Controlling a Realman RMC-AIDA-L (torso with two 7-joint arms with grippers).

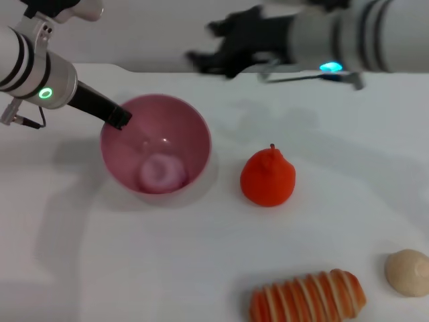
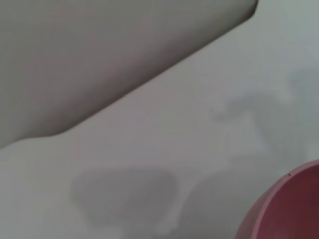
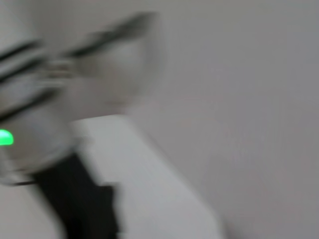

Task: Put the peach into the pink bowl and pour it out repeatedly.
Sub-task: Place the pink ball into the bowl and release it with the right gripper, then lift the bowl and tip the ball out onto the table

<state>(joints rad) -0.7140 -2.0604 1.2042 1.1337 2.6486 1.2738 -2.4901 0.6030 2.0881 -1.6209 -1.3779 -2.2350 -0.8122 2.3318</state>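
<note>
Left pincer (image 1: 120,118): at the far-left rim of the glossy pink plastic hemispherical bowl (image 1: 194,127), its black tip touching the rim. Whether it is closed on the rim cannot be told from any view.
Right pincer (image 1: 214,47): raised above the far edge of the white counter (image 1: 134,255), well apart from the bowl; the black fingers appear spread, gripping nothing.
Small pale pink round toy peach (image 1: 161,172): lying at the bottom of the pink bowl, below and to the right of the left pincer tip.
Pink bowl: whether it is held by the left pincer cannot be told.
Orange-red pear-shaped toy fruit with a stem (image 1: 268,178): on the counter, right of the bowl, apart from it.
Striped orange-and-cream toy bread roll (image 1: 308,296): at the near edge, well apart from both pincers.
Beige round ball (image 1: 407,272): just right of the roll.
Head view only: peach, fruit, roll, ball, right pincer.
Left wrist view: only a curved part of the bowl rim (image 2: 279,204), bare counter with shadows; no fingers.
Right wrist view: the other arm's silver-and-black body with a green light (image 3: 6,138), and its black pincer; no task items.
Writing or labels: none readable.
</note>
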